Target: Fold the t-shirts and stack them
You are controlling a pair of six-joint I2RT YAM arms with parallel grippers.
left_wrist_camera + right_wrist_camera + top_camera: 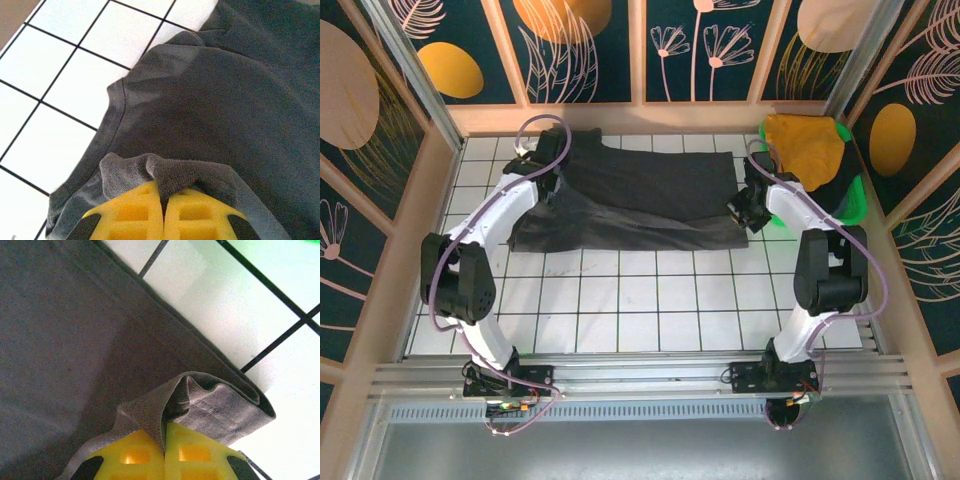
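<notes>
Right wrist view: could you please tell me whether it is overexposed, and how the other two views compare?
Right wrist: the tiles are blown out to white, with a green cast at the top right; the shirt is grainy. Left wrist: evenly lit, grid lines crisp, shirt fold sharp. Top external: even light, green glow on tiles beside the basket.

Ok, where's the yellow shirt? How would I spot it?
Look at the white tiled table and go to its far right corner, where a bright green basket sits. The yellow t-shirt is bunched up on top of that basket. It is the one mustard-coloured cloth there; the big dark t-shirt beside it lies spread on the tiles.
</notes>
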